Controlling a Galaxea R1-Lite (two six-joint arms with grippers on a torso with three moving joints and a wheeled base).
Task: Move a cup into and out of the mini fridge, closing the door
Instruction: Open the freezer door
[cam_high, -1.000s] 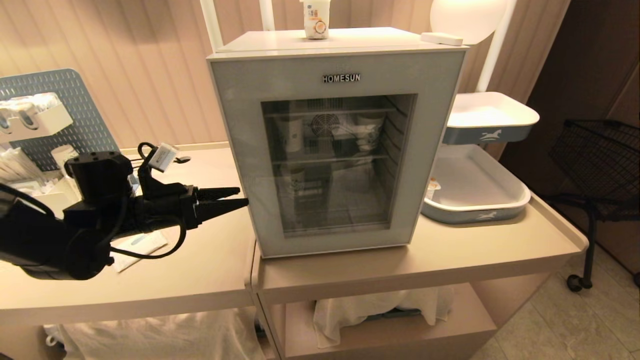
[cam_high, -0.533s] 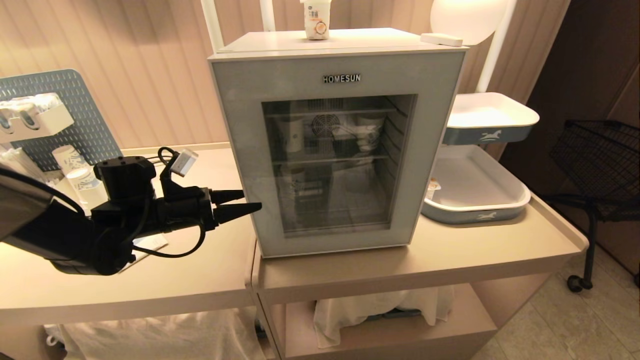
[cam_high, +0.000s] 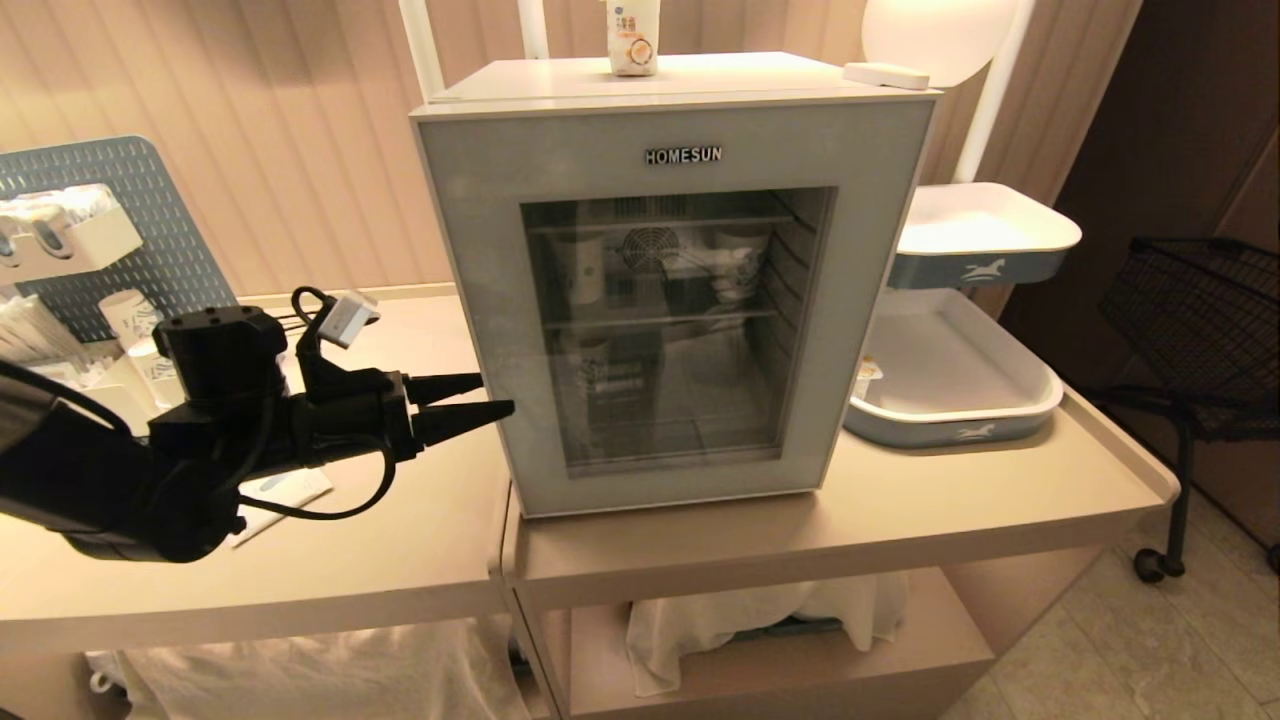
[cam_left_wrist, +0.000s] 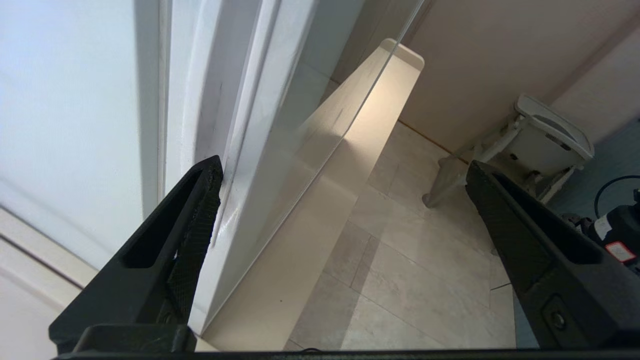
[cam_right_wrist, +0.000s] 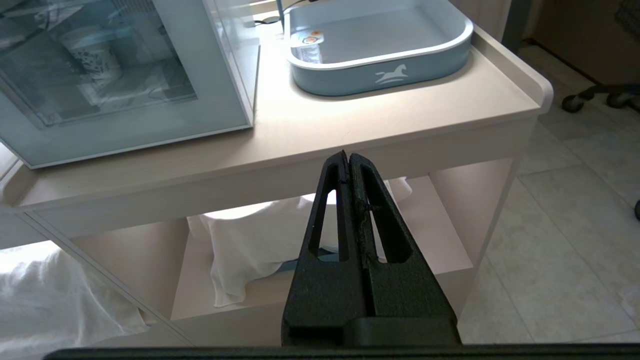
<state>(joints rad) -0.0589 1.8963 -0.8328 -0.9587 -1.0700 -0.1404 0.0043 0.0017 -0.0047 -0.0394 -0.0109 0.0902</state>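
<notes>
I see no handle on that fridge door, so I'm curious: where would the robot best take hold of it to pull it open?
Probably the door's free vertical edge on the robot's left. The front is flat glass and frame with nothing to pinch. In the wrist view a seam runs along that edge. The open left gripper is level with it; one of its fingers sits by the seam, so coming in sideways suits.

Grey-blue door with dark glass, white mini fridge, black fingers.
</notes>
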